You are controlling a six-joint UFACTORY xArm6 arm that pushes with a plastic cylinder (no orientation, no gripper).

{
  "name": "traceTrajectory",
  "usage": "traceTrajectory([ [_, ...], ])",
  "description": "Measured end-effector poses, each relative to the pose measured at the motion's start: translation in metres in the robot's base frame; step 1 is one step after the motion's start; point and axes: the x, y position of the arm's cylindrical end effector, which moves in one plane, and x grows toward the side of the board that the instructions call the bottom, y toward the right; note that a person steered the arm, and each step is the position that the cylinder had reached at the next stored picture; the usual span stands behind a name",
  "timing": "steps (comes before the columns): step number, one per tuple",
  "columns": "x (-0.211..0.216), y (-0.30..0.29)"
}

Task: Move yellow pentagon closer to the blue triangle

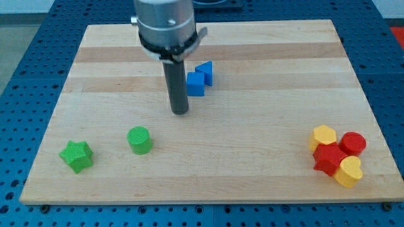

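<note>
The yellow pentagon (323, 137) sits at the view's lower right, touching a red block cluster. The blue triangle (205, 71) lies near the board's upper middle, touching a blue cube (196, 82) just below-left of it. My tip (180, 111) rests on the board a little below-left of the blue cube, far to the left of the yellow pentagon. The dark rod rises from the tip to the grey arm head at the view's top.
A red cylinder (353, 143), a red block (329, 158) and a yellow heart-like block (348, 171) crowd around the pentagon. A green cylinder (139, 140) and a green star (77, 156) lie at the lower left. The wooden board (252, 183) sits on a blue perforated table.
</note>
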Motion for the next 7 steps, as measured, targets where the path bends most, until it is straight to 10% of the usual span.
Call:
traceTrajectory([
  [7,0.048,0.357],
])
